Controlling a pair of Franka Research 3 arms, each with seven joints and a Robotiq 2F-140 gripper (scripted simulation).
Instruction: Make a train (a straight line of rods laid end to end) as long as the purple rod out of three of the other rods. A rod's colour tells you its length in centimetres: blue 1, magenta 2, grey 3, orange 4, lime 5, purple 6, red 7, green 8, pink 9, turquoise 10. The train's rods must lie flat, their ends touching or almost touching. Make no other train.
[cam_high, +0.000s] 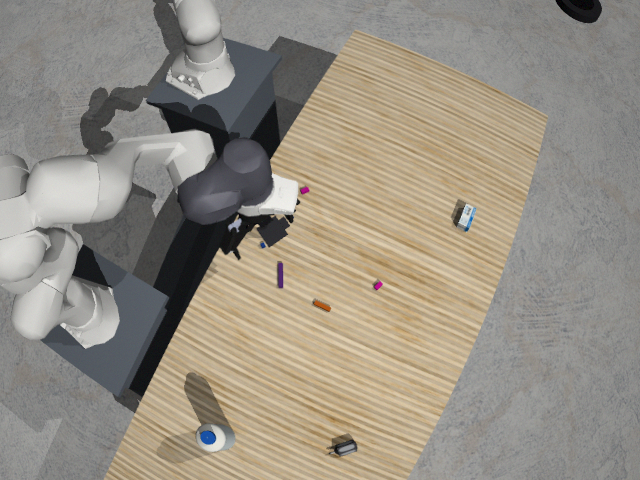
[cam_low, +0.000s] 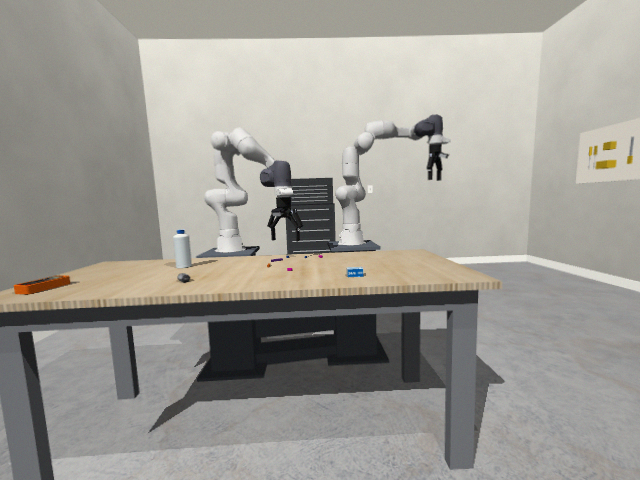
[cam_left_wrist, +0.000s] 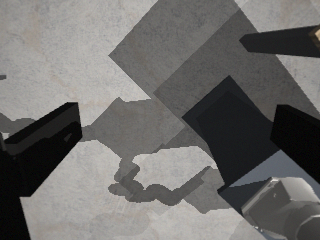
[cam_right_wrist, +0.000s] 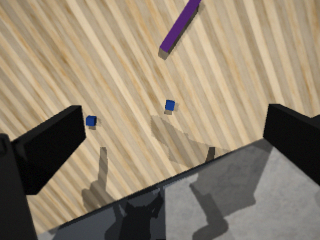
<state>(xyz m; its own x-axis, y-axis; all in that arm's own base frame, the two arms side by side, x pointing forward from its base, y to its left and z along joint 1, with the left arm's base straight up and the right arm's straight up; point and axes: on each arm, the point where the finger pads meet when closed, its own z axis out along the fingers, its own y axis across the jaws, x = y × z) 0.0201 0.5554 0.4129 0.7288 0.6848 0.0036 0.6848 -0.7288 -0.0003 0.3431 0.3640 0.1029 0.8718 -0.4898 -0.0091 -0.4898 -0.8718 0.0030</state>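
Note:
The purple rod (cam_high: 280, 274) (cam_low: 276, 259) (cam_right_wrist: 180, 26) lies flat. A blue rod (cam_high: 262, 245) (cam_low: 287, 256) (cam_right_wrist: 170, 105) lies near its end; another blue rod (cam_low: 306, 256) (cam_right_wrist: 91, 121) is hidden under the arm in the top view. An orange rod (cam_high: 321, 305) (cam_low: 268, 265) lies beyond the purple one. One magenta rod (cam_high: 305, 190) (cam_low: 320, 256) is beside the right hand in the top view, another (cam_high: 378, 285) (cam_low: 290, 269) farther out. All lie apart. My right gripper (cam_high: 263, 236) (cam_low: 285, 238) (cam_right_wrist: 173, 121) is open, empty, above the blue rods. My left gripper (cam_low: 434, 178) (cam_left_wrist: 176, 121) is open, empty, raised high.
A white bottle (cam_high: 212, 438) (cam_low: 182, 251) with a blue cap, a dark small object (cam_high: 344, 447) (cam_low: 183, 277), a blue-and-white box (cam_high: 466, 217) (cam_low: 355, 272) and an orange tool (cam_low: 42, 284) stand away from the rods. The table edge (cam_right_wrist: 150, 187) runs close below the right gripper.

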